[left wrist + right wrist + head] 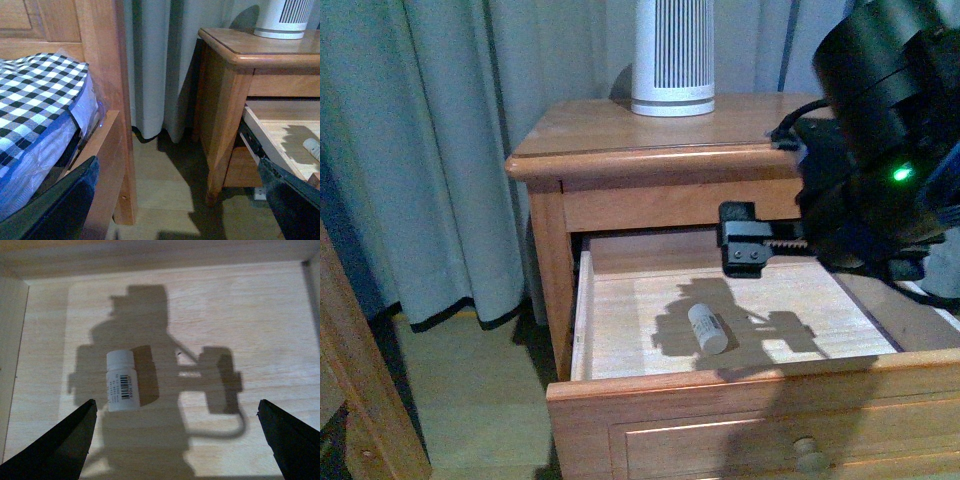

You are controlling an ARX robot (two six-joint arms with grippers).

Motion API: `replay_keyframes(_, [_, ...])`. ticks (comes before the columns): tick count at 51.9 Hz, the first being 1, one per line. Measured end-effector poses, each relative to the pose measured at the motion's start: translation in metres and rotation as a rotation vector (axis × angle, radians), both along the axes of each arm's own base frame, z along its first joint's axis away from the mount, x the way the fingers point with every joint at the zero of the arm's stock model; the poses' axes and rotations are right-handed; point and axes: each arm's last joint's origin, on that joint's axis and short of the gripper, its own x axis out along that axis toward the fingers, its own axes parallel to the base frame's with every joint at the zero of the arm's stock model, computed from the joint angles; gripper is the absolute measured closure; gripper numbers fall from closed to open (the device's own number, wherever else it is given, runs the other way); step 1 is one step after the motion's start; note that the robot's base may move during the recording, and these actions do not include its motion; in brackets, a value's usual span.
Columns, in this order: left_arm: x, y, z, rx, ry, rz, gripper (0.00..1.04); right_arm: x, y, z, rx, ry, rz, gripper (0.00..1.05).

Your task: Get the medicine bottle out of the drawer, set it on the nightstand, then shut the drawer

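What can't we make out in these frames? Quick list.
Medicine bottle label text: right wrist view, print too small.
Drawer right side: front view, hidden by the right arm.
White ribbed device top: front view, cut off by the upper edge.
Left tool: outside the front view; the left wrist view shows only its fingertips.

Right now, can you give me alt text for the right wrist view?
A white medicine bottle lies on its side on the pale drawer floor, in the arm's shadow. The right pincer is open, its dark fingertips clear of the bottle.
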Motion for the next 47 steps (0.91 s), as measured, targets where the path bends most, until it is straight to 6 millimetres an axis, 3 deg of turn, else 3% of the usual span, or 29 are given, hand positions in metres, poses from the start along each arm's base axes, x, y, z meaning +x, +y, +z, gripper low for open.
replay_keyframes(14, [0.0, 0.0, 0.0, 0.0, 0.0, 0.0, 0.07, 0.024, 0.026, -0.038, -0.025, 0.018, 0.022, 0.07])
replay_keyframes(29, [0.0, 0.0, 0.0, 0.0, 0.0, 0.0, 0.07, 0.036, 0.035, -0.069, -0.04, 0.042, 0.025, 0.07])
replay_keyframes(47, [0.0, 0.0, 0.0, 0.0, 0.0, 0.0, 0.07, 0.046, 0.047, -0.088, -0.042, 0.042, 0.041, 0.1])
